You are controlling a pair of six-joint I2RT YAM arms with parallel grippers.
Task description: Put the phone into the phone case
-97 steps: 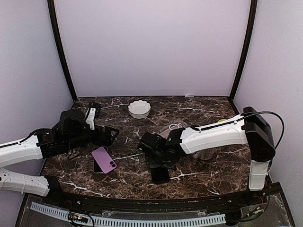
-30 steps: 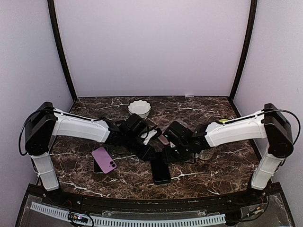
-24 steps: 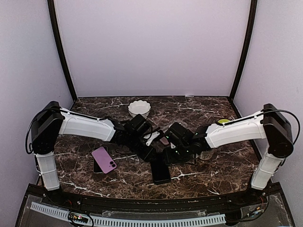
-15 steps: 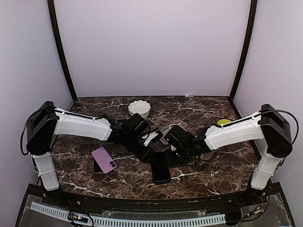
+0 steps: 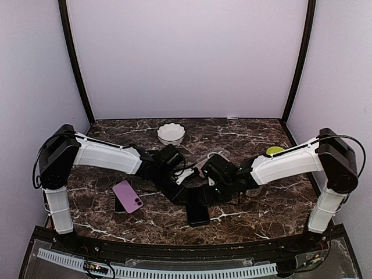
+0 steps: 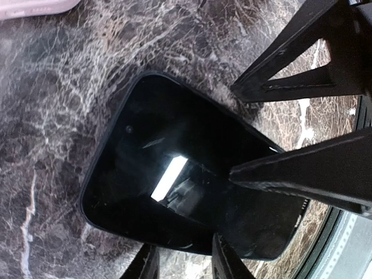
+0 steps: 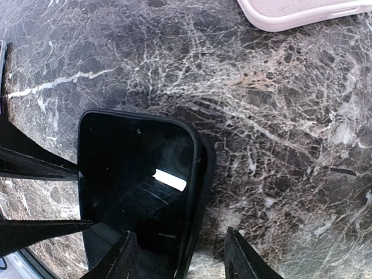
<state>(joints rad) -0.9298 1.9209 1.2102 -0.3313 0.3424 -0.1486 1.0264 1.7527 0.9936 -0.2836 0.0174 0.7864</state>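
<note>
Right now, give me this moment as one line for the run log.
black phone: lying on black case, case lip showing one side | left gripper: open at phone edge | right gripper: open, straddling case edge

No lettering, brand mark or number can be read on the phone (image 6: 174,168) or anywhere else.

arms (image 5: 104,156) 2 | black phone (image 5: 197,214) 1 | purple case (image 5: 128,196) 1 | white bowl (image 5: 171,133) 1
</note>
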